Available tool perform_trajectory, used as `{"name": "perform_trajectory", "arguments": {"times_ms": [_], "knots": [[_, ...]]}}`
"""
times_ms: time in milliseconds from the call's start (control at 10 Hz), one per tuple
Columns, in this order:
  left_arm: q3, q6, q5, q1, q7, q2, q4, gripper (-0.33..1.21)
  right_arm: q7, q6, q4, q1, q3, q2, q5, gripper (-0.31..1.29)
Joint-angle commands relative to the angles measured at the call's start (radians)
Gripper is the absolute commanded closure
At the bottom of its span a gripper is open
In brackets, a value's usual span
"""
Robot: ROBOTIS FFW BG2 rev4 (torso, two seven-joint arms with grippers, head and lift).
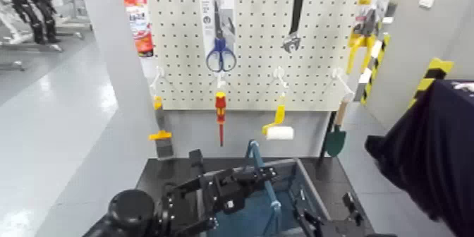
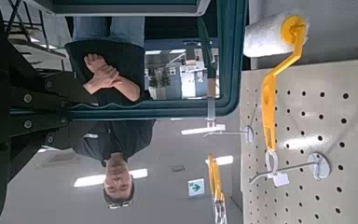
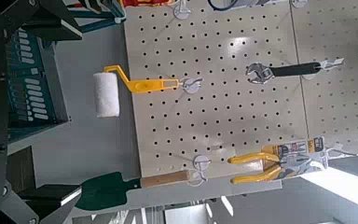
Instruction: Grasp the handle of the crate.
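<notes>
Reaching in with the left gripper [image 1: 262,176], shut right by the tall handle [image 1: 255,156] that stands up over the middle of the crate [image 1: 312,187] under the pegboard [image 1: 310,70], and keeping the right gripper [image 1: 317,220] low by the crate's right rim, wide open.

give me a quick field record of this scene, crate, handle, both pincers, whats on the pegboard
crate: blue-grey, slotted sides, low in the head view, below the pegboard
handle: thin hoop standing upright over the crate
left pincer: reaching in at the handle, close beside it; shut
right pincer: low, by the crate's right side; fingers wide open
pegboard: scissors, wrench, red-and-yellow screwdriver, paint roller, trowel, yellow pliers
task status: handle grasp not confirmed
</notes>
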Motion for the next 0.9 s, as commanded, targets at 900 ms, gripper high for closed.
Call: {"name": "perform_trajectory", "arguments": {"times_ms": [900], "knots": [[0.212,0.078,0.041,0.291,0.208,0.056,-0.379,1.14,-0.008,0.003,0.0,0.005,-0.004,0.006,0.013,0.14]]}}
